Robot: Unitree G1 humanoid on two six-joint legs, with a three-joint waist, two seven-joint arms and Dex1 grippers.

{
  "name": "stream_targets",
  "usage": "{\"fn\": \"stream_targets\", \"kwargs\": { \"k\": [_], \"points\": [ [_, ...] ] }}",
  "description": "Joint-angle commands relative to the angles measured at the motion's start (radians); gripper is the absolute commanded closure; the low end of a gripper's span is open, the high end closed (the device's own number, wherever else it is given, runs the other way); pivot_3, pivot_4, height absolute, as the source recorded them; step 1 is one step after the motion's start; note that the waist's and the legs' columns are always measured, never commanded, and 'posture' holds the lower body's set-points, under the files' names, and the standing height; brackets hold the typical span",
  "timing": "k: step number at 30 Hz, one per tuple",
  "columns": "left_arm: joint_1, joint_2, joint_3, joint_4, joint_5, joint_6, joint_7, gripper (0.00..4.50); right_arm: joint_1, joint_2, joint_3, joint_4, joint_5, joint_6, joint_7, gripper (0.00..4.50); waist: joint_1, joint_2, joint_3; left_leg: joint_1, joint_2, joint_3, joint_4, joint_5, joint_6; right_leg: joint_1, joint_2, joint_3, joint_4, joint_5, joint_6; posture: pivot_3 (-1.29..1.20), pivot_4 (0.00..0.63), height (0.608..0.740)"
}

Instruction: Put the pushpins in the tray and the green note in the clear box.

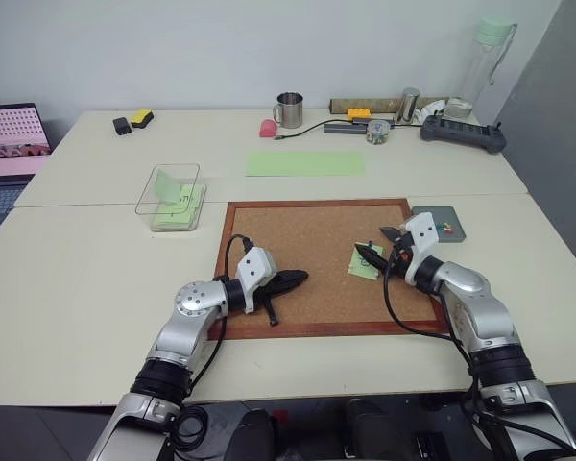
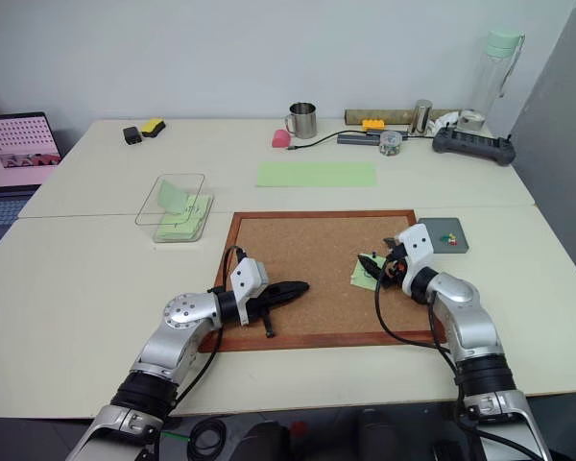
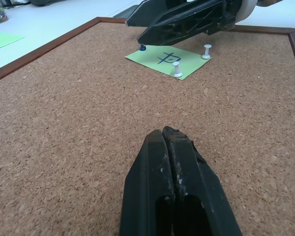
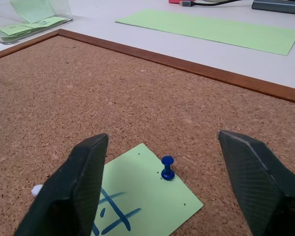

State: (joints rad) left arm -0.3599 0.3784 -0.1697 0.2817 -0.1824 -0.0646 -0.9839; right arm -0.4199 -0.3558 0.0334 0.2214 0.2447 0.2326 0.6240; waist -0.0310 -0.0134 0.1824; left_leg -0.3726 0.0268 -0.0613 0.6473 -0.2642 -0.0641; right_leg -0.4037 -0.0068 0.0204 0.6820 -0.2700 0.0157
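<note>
The green note with a dark blue mark lies on the right part of the corkboard. A dark blue pushpin and two white pushpins stand in it. My right gripper is open just over the note, its fingers spread to either side of the blue pushpin without touching it. My left gripper is shut and empty, low over the cork left of the note. The grey tray sits off the board's right corner with red and green pushpins in it. The clear box at the board's far left holds green notes.
A long pale green paper strip lies beyond the board. Further back stand a metal mug, a small jar of pins, a black power strip and a tall bottle. A laptop sits far left.
</note>
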Motion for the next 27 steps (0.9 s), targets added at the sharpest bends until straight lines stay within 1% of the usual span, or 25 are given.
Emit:
{"fn": "stream_targets", "kwargs": {
  "k": [1, 5, 6, 7, 9, 10, 12, 14, 15, 21, 24, 27],
  "points": [
    [0.017, -0.002, -0.03, 0.027, 0.025, 0.021, -0.008, 4.5, -0.019, 0.006, 0.003, 0.002, -0.016, -0.028, 0.012, 1.76, 0.0, 0.0, 0.0, 0.0, 0.0, 0.0, 0.0, 0.0, 0.0, 0.0, 0.0, 0.0, 0.0, 0.0, 0.0, 0.0, 0.15, 0.74],
    [0.01, 0.001, -0.025, 0.026, 0.021, 0.03, -0.011, 4.5, -0.022, 0.016, 0.005, 0.012, -0.021, -0.027, 0.015, 2.58, 0.0, 0.0, 0.0, 0.0, 0.0, 0.0, 0.0, 0.0, 0.0, 0.0, 0.0, 0.0, 0.0, 0.0, 0.0, 0.0, 0.15, 0.74],
    [0.007, 0.001, -0.023, 0.026, 0.02, 0.034, -0.012, 4.5, -0.024, 0.018, 0.005, 0.017, -0.023, -0.026, 0.015, 2.71, 0.0, 0.0, 0.0, 0.0, 0.0, 0.0, 0.0, 0.0, 0.0, 0.0, 0.0, 0.0, 0.0, 0.0, 0.0, 0.0, 0.15, 0.74],
    [0.007, 0.001, -0.021, 0.024, 0.018, 0.037, -0.012, 4.5, -0.024, 0.019, 0.006, 0.02, -0.028, -0.025, 0.014, 2.95, 0.0, 0.0, 0.0, 0.0, 0.0, 0.0, 0.0, 0.0, 0.0, 0.0, 0.0, 0.0, 0.0, 0.0, 0.0, 0.0, 0.15, 0.74],
    [0.004, 0.002, -0.02, 0.019, 0.017, 0.044, -0.013, 4.5, -0.026, 0.021, 0.008, 0.024, -0.034, -0.024, 0.013, 3.28, 0.0, 0.0, 0.0, 0.0, 0.0, 0.0, 0.0, 0.0, 0.0, 0.0, 0.0, 0.0, 0.0, 0.0, 0.0, 0.0, 0.15, 0.74],
    [0.003, 0.002, -0.019, 0.017, 0.016, 0.047, -0.013, 4.5, -0.028, 0.022, 0.008, 0.025, -0.035, -0.024, 0.013, 3.54, 0.0, 0.0, 0.0, 0.0, 0.0, 0.0, 0.0, 0.0, 0.0, 0.0, 0.0, 0.0, 0.0, 0.0, 0.0, 0.0, 0.15, 0.74],
    [0.001, 0.002, -0.018, 0.012, 0.015, 0.052, -0.013, 4.5, -0.031, 0.024, 0.007, 0.023, -0.036, -0.022, 0.011, 3.87, 0.0, 0.0, 0.0, 0.0, 0.0, 0.0, 0.0, 0.0, 0.0, 0.0, 0.0, 0.0, 0.0, 0.0, 0.0, 0.0, 0.15, 0.74],
    [0.002, 0.003, -0.017, 0.008, 0.014, 0.056, -0.014, 4.5, -0.033, 0.027, 0.003, 0.022, -0.036, -0.024, 0.008, 4.29, 0.0, 0.0, 0.0, 0.0, 0.0, 0.0, 0.0, 0.0, 0.0, 0.0, 0.0, 0.0, 0.0, 0.0, 0.0, 0.0, 0.15, 0.74],
    [0.003, 0.003, -0.017, 0.006, 0.014, 0.059, -0.014, 4.5, -0.035, 0.028, 0.001, 0.022, -0.035, -0.025, 0.006, 4.42, 0.0, 0.0, 0.0, 0.001, 0.0, 0.0, 0.0, 0.0, 0.0, 0.0, 0.0, 0.0, 0.0, 0.0, 0.0, 0.0, 0.15, 0.74],
    [0.006, 0.007, -0.019, 0.008, 0.019, 0.066, -0.015, 4.5, -0.03, 0.027, -0.013, -0.004, -0.031, -0.024, -0.004, 4.47, -0.001, 0.0, 0.0, 0.0, 0.0, 0.0, 0.0, 0.0, 0.0, 0.0, 0.0, 0.0, 0.0, 0.0, 0.0, 0.0, 0.15, 0.74],
    [0.011, 0.011, -0.021, 0.009, 0.021, 0.073, -0.018, 4.5, -0.011, 0.017, -0.011, -0.067, -0.02, -0.013, 0.007, 4.47, -0.001, 0.0, 0.0, 0.001, 0.0, 0.0, 0.0, 0.0, 0.0, 0.0, 0.0, 0.001, 0.0, 0.0, 0.0, 0.0, 0.15, 0.74],
    [0.014, 0.015, -0.023, 0.007, 0.022, 0.079, -0.021, 4.5, 0.012, 0.019, -0.021, -0.158, 0.036, 0.032, 0.03, 4.47, 0.0, 0.0, 0.0, 0.0, 0.0, 0.0, -0.001, 0.0, 0.0, 0.0, 0.0, 0.0, 0.0, 0.0, 0.0, 0.0, 0.15, 0.74]
  ]
}}
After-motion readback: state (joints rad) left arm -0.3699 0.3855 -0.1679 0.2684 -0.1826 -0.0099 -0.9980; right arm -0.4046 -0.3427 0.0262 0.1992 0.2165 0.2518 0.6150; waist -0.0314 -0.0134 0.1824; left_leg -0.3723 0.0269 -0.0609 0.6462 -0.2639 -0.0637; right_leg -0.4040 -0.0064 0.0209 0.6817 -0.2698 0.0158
